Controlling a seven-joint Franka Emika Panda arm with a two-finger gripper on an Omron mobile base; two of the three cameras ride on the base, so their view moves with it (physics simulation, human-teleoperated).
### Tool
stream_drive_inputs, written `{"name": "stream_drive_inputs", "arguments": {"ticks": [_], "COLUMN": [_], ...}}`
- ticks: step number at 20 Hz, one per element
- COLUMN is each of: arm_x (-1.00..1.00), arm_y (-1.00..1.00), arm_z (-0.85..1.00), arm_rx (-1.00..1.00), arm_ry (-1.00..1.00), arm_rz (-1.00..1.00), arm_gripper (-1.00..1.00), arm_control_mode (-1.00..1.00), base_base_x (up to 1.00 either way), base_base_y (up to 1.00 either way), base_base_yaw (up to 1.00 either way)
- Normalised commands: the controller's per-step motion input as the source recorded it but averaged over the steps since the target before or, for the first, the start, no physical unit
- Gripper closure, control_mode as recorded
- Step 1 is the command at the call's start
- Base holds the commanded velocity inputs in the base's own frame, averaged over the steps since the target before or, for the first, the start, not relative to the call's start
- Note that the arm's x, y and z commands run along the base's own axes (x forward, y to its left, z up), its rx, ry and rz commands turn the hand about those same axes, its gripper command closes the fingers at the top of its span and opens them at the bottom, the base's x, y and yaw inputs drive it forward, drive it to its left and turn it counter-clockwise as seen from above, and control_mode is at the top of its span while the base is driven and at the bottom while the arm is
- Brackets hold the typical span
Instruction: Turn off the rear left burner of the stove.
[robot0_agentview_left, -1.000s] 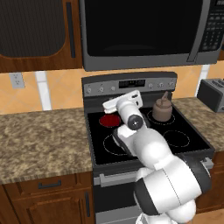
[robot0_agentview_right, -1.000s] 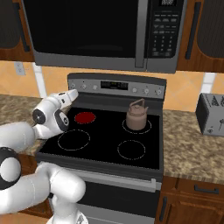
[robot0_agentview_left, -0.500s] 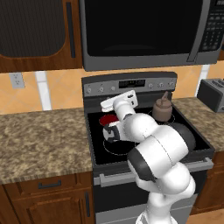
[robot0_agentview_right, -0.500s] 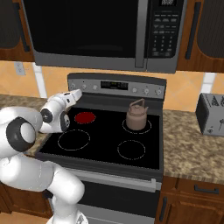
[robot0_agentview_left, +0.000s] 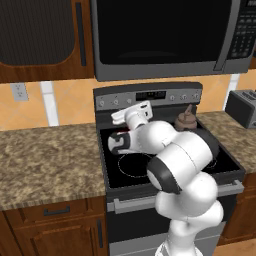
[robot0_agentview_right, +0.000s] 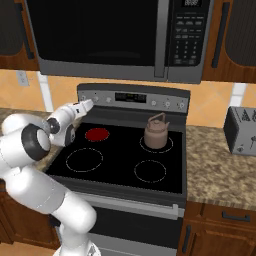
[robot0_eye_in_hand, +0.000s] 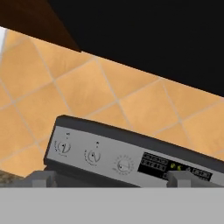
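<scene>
The arm bends forward over the stove (robot0_agentview_right: 125, 150), its gripper (robot0_agentview_right: 85, 105) raised toward the left end of the steel back panel (robot0_agentview_right: 132, 97) — short of the knobs (robot0_eye_in_hand: 92, 156). The finger tips (robot0_eye_in_hand: 40, 177) stand far apart, so the jaws are wide and empty. The rear left burner (robot0_agentview_right: 97, 134) glows red just below the hand, left of the brown kettle (robot0_agentview_right: 155, 134).
</scene>
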Motion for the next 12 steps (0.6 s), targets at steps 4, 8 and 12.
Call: {"name": "stream_drive_inputs", "arguments": {"ticks": [4,8,12], "arm_x": [0.34,0.24,0.17], "arm_y": [-0.01,0.0,0.0], "arm_z": [-0.21,-0.43,-0.27], "arm_rx": [-0.05,-0.06,0.0], "arm_ry": [0.0,0.0,-0.03], "arm_rz": [0.0,0.0,0.0], "arm_gripper": [-1.0,-1.0,-1.0], "arm_control_mode": [-1.0,-1.0,-1.0], "base_base_x": [0.0,0.0,0.0], "base_base_y": [0.0,0.0,0.0], "base_base_yaw": [0.0,0.0,0.0]}}
